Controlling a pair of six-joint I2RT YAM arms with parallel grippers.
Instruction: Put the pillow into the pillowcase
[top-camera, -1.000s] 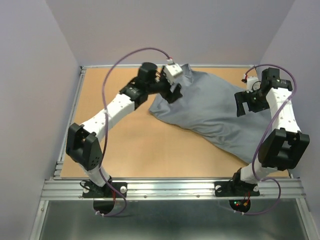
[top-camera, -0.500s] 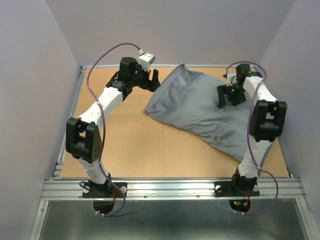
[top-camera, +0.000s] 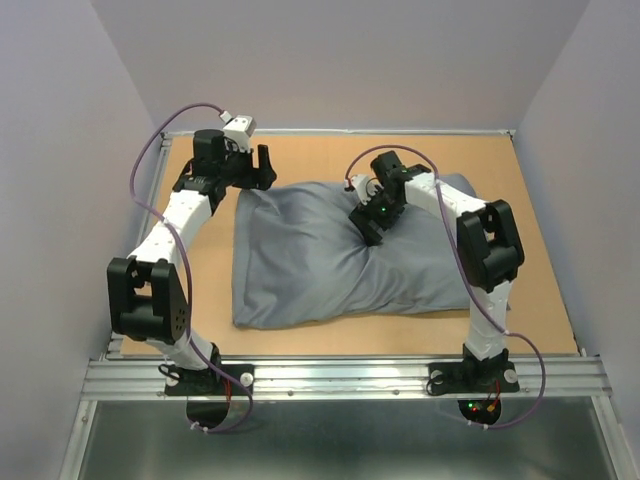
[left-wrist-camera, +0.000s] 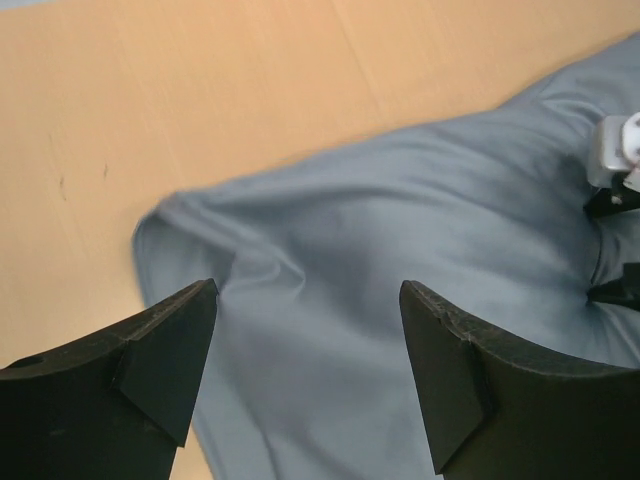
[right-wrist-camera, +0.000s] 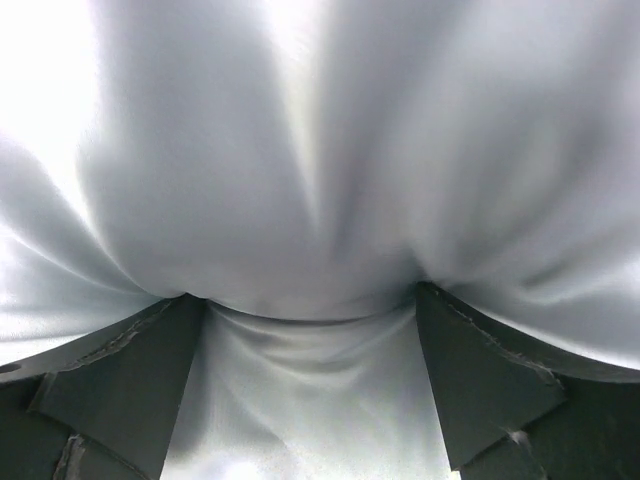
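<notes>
The grey pillowcase (top-camera: 300, 265) lies wrinkled and bulging across the middle of the wooden table. The pillow is hidden; no white quilted fabric shows in any view. My left gripper (top-camera: 263, 168) is open and empty, just above the pillowcase's far left corner; in the left wrist view the gripper (left-wrist-camera: 308, 290) hovers over the cloth (left-wrist-camera: 380, 250). My right gripper (top-camera: 368, 228) is open, and its fingertips press down into the middle of the pillowcase. In the right wrist view the cloth (right-wrist-camera: 300, 180) bulges between the spread jaws of that gripper (right-wrist-camera: 310, 295).
The wooden table (top-camera: 530, 290) shows bare to the right and far side of the pillowcase. A metal rail (top-camera: 340, 375) runs along the near edge. Pale walls close in the left, right and far sides.
The pillowcase has shifted left and nearer and now lies more wrinkled. My left gripper has moved left, over the cloth's far left corner. My right gripper has swung left onto the pillowcase's middle.
</notes>
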